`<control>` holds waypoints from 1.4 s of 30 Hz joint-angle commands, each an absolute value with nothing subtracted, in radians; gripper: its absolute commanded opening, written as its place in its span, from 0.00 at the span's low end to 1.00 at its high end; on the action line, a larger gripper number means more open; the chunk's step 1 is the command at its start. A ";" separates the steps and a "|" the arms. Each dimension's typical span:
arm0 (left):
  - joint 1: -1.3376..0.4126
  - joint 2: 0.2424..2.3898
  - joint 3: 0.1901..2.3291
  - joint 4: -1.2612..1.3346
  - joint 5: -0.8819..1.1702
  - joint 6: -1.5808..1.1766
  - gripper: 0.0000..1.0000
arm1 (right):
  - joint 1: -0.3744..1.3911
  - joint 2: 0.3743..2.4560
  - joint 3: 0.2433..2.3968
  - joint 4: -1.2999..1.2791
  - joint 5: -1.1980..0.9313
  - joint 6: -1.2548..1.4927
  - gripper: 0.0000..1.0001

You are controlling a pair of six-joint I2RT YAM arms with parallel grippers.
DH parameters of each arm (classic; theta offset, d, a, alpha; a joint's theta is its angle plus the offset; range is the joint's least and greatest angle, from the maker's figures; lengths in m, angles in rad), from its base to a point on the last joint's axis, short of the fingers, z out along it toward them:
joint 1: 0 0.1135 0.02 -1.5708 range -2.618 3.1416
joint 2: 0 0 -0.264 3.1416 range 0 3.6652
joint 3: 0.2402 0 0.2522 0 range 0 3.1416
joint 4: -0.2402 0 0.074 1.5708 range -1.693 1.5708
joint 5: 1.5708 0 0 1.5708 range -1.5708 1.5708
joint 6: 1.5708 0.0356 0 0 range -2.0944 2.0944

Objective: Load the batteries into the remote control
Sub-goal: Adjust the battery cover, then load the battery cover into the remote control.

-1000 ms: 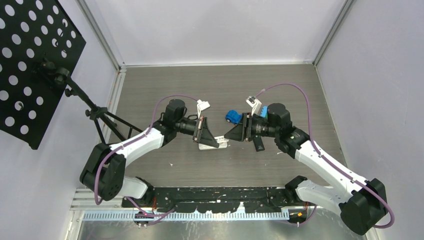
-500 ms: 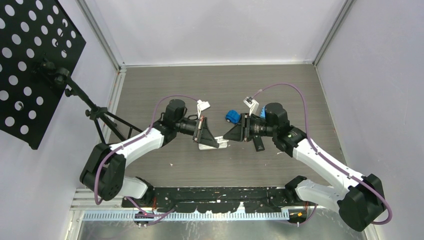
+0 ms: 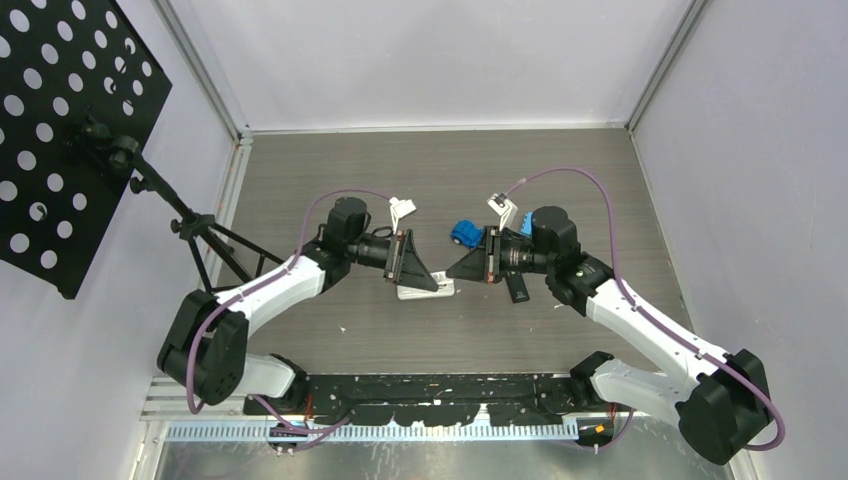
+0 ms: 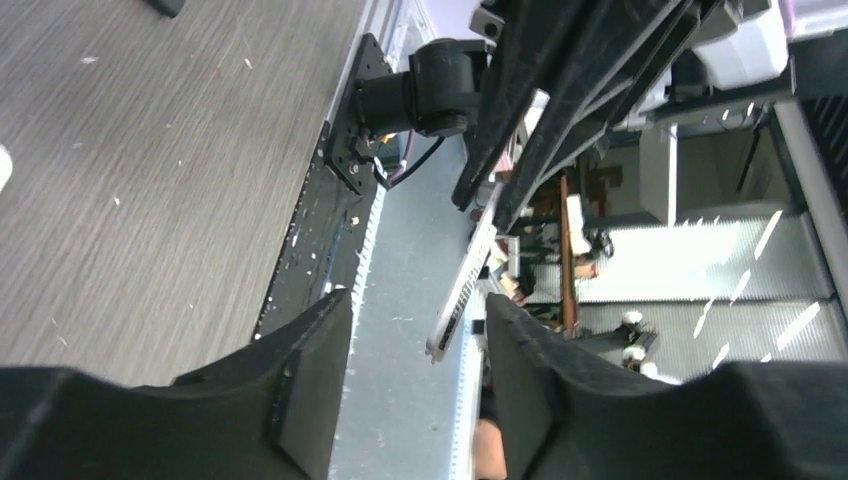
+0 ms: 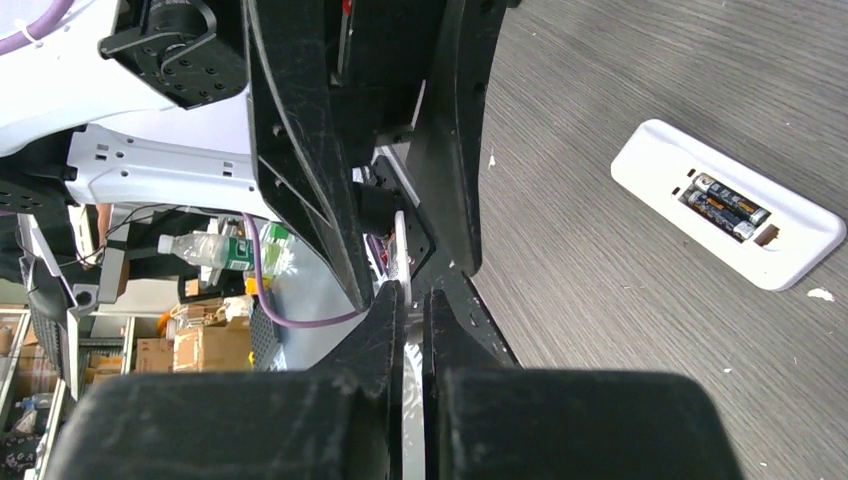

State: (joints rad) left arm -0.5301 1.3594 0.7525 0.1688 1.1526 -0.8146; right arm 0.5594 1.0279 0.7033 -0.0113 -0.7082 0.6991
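Batteries (image 5: 727, 205) sit in remote (image 5: 650, 168). Right fingers (image 5: 380, 340) clamp thin white plate (image 4: 462, 285), likely the cover; left fingers (image 4: 310, 390) apart around it. Next: align cover over batteries.

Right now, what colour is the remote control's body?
The remote control is white, clearest in the right wrist view.

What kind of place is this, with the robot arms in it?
Most likely a robotics lab test booth: a left arm and a right arm are bolted at the edge of a table boxed in by plain walls, beside a black perforated board on a stand.
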 commanded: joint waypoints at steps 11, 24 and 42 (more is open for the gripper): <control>-0.419 1.198 0.771 -0.220 0.535 -0.637 1.00 | 0.566 1.313 0.755 -0.078 -0.435 0.729 0.00; -0.420 1.240 0.647 -0.151 0.344 -0.714 0.67 | 0.567 1.566 0.836 0.042 -0.478 0.758 0.00; -0.428 1.383 0.653 -0.093 0.423 -0.719 0.57 | 0.568 1.665 0.895 -0.062 -0.538 0.595 0.01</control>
State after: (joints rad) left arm -0.4236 1.3659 0.6464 -0.1356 0.3889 -0.7288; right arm 0.5629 1.6497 0.8604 -0.0498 -0.5114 0.6491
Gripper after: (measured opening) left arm 0.571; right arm 0.061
